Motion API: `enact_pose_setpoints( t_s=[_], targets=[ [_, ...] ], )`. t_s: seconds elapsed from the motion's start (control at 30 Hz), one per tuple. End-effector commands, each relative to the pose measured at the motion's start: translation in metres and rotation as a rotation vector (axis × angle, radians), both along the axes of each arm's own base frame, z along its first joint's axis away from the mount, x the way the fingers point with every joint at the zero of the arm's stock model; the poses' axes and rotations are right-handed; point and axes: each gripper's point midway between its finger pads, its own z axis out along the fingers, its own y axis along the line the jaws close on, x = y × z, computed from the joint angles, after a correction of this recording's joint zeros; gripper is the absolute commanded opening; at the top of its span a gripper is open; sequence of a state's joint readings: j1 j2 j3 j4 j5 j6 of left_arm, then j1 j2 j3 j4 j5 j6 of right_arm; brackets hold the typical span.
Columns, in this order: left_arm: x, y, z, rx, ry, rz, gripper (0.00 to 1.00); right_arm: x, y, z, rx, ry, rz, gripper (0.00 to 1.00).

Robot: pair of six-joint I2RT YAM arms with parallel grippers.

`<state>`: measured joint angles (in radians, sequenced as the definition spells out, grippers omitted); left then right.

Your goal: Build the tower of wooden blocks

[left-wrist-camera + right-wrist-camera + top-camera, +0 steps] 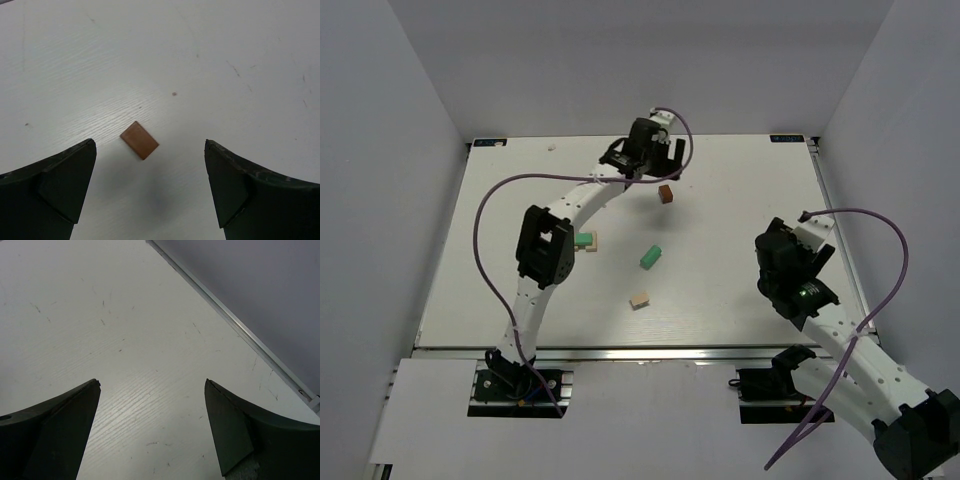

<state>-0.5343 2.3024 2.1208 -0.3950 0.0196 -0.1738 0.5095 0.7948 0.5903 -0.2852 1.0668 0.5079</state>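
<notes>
The left gripper hangs wide open above the dark brown cube; the right gripper stands open, empty, over the table.

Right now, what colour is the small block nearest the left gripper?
Reddish brown wooden block; clearest in the left wrist view.

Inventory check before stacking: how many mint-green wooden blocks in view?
2: one mint-green oblong wooden block mid-table; second mint-green block beside the left arm, partly covered. More may hide under it.
</notes>
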Motion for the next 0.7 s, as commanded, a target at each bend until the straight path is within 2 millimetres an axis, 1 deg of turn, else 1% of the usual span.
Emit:
enact_pose_setpoints(
  t_s=[0.0,0.03,0.07,0.1,0.13,0.17,0.2,0.23,0.27,0.3,0.33,0.37,0.4,0.43,0.47,0.53,0.67],
  targets=[
    [0.009,-0.003,0.024,-0.014,-0.091,0.102,0.98,0.005,0.002,0.002,0.001,0.001,0.006,0.89],
    [0.013,-0.004,0.02,0.002,-0.105,0.11,0.98,0.004,0.002,0.001,0.004,0.006,0.002,0.89],
    [0.014,-0.013,0.002,0.024,-0.096,0.09,0.98,0.004,0.002,0.0,0.01,0.007,0.005,0.89],
    [0.019,-0.019,0.002,0.031,-0.132,0.062,0.98,0.004,0.004,-0.001,0.013,0.007,0.014,0.89],
    [0.02,-0.027,-0.004,0.03,-0.135,0.028,0.98,0.005,0.007,-0.001,0.023,0.004,0.031,0.89],
    [0.026,-0.029,-0.022,0.043,-0.129,0.031,0.98,0.004,0.007,-0.002,0.03,-0.002,0.04,0.89],
    [0.034,-0.03,-0.017,0.033,-0.149,0.049,0.98,0.005,0.008,-0.001,0.034,-0.011,0.046,0.89],
    [0.037,-0.031,-0.02,0.04,-0.151,0.055,0.98,0.004,0.008,-0.003,0.036,-0.013,0.051,0.89],
    [0.039,-0.035,-0.04,0.053,-0.129,0.034,0.98,0.003,0.008,-0.003,0.036,-0.015,0.055,0.89],
    [0.04,-0.04,-0.037,0.049,-0.144,0.013,0.98,0.004,0.009,-0.003,0.04,-0.017,0.062,0.89],
    [0.039,-0.045,-0.041,0.042,-0.138,-0.012,0.98,0.004,0.011,-0.003,0.044,-0.02,0.066,0.89],
    [0.037,-0.054,-0.04,0.013,-0.142,-0.054,0.98,0.005,0.012,-0.002,0.046,-0.02,0.076,0.89],
    [0.035,-0.057,-0.041,-0.001,-0.141,-0.067,0.98,0.006,0.014,-0.003,0.04,-0.013,0.095,0.89],
    [0.031,-0.059,-0.047,-0.008,-0.131,-0.09,0.98,0.009,0.019,-0.004,0.05,-0.011,0.117,0.89],
    [0.03,-0.066,-0.042,-0.034,-0.144,-0.12,0.98,0.01,0.02,-0.006,0.047,-0.004,0.12,0.89],
    [0.029,-0.069,-0.037,-0.055,-0.159,-0.135,0.98,0.01,0.019,-0.009,0.032,0.014,0.113,0.89],
    [0.026,-0.077,-0.038,-0.069,-0.169,-0.187,0.98,0.009,0.017,-0.012,0.02,0.036,0.099,0.89]
  ],
)
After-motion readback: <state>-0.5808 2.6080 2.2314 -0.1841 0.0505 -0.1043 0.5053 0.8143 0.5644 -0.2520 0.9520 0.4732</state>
